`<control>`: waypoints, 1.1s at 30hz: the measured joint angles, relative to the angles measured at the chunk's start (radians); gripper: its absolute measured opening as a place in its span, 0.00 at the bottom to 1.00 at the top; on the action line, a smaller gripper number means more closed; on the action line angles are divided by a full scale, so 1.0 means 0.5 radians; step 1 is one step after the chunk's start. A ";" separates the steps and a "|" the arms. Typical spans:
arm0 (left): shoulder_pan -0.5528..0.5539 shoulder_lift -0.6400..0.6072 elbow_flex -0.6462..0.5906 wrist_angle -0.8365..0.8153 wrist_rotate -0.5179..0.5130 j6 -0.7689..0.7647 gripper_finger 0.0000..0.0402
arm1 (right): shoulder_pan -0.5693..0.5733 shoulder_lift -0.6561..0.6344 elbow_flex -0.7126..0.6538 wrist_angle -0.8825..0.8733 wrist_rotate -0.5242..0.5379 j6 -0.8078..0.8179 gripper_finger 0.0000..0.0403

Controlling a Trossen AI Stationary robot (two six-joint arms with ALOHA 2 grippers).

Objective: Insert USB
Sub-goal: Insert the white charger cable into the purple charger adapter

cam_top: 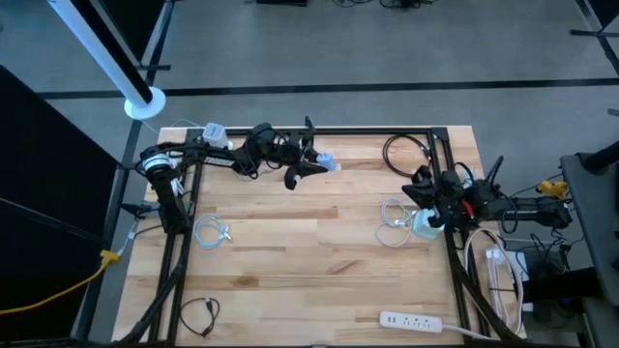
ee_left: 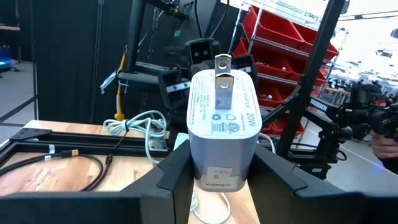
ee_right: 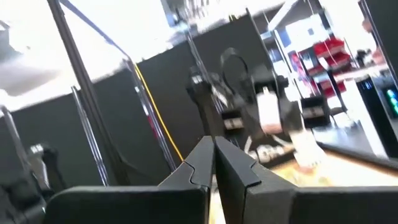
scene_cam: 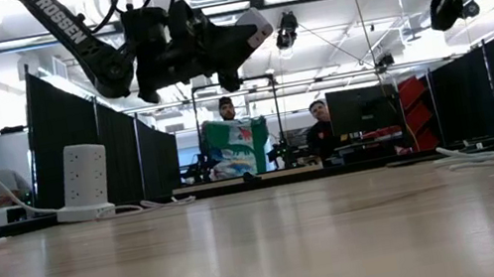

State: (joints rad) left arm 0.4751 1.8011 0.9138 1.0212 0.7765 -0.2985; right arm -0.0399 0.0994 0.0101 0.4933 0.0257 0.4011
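Left end effector: clenched on the white charger block, held up off the surface near the far edge, prongs pointing toward the wrist.
Right end effector: fingers pressed together on nothing visible, raised near the right edge of the surface.
Step in hand, by my judgement: presenting the charger so a USB plug can go into its port; the port itself is not visible.
Doing it well: keep the left grip square and steady, fetch a cable end with the right, line the plug up with the port before pushing.
USB cable: 1 white coil lies on the left of the surface, another beside the right arm.
Counts: 2 arms, 1 held charger, 2 white cable coils, 1 power strip at the near edge, 1 black cable at the near left.
Background: 3 people beyond the surface in the low view.
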 joint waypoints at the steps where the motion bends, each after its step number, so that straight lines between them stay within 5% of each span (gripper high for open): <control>1: 0.000 0.000 -0.001 0.001 0.000 0.001 0.29 | 0.000 0.001 0.000 0.013 0.001 0.000 0.00; 6: 0.000 0.000 -0.001 0.013 0.000 0.006 0.29 | -0.004 0.002 0.000 0.024 0.109 -0.136 0.00; 13: 0.002 0.000 -0.002 0.082 0.001 0.014 0.29 | -0.005 0.155 0.007 0.019 0.701 0.081 0.00; 27: 0.090 0.000 -0.002 0.114 -0.017 -0.086 0.29 | -0.004 0.920 0.341 -0.448 0.597 0.353 0.00; 33: 0.091 0.000 -0.002 0.113 -0.019 -0.118 0.29 | -0.003 1.283 0.899 -1.297 0.502 0.194 0.00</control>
State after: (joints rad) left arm 0.5207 1.8011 0.9131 1.0779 0.7670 -0.3576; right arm -0.0414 0.7409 0.4595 -0.1550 0.2767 0.4979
